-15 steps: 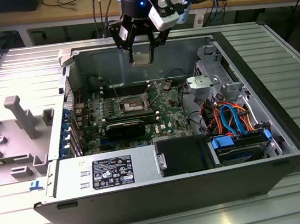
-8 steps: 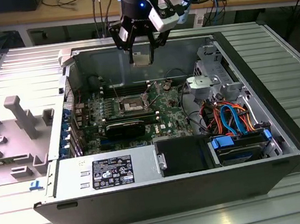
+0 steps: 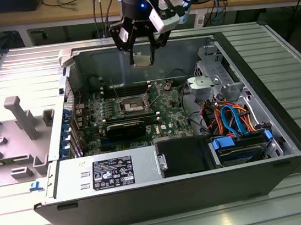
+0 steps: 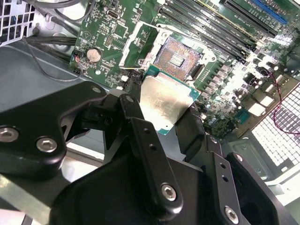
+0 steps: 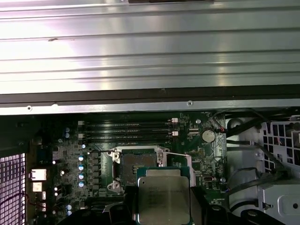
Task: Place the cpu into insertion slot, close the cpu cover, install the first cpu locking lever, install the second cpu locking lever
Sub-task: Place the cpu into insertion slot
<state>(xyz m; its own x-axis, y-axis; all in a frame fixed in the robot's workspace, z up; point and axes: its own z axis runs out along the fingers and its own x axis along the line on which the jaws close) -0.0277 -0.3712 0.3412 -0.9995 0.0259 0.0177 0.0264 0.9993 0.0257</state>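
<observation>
My gripper (image 3: 142, 53) hangs above the open computer case, shut on the cpu (image 3: 142, 60), a small silver-topped square chip held by two opposite edges. In both wrist views the cpu (image 4: 164, 101) (image 5: 163, 197) sits between the black fingers (image 4: 140, 136), well above the green motherboard. The insertion slot (image 3: 129, 105) (image 4: 177, 56) (image 5: 138, 161) lies bare below, its dark centre showing. The cpu cover (image 4: 130, 44) stands swung up beside the slot. Thin wire levers (image 5: 176, 153) stick out at its sides.
Long black memory slots (image 5: 126, 131) run beside the socket. A long black card (image 3: 126, 130) lies nearer the power supply (image 3: 108, 173). Drives with orange and blue cables (image 3: 232, 121) fill the exterior view's right. A grey foam tray (image 3: 9, 136) sits outside the case.
</observation>
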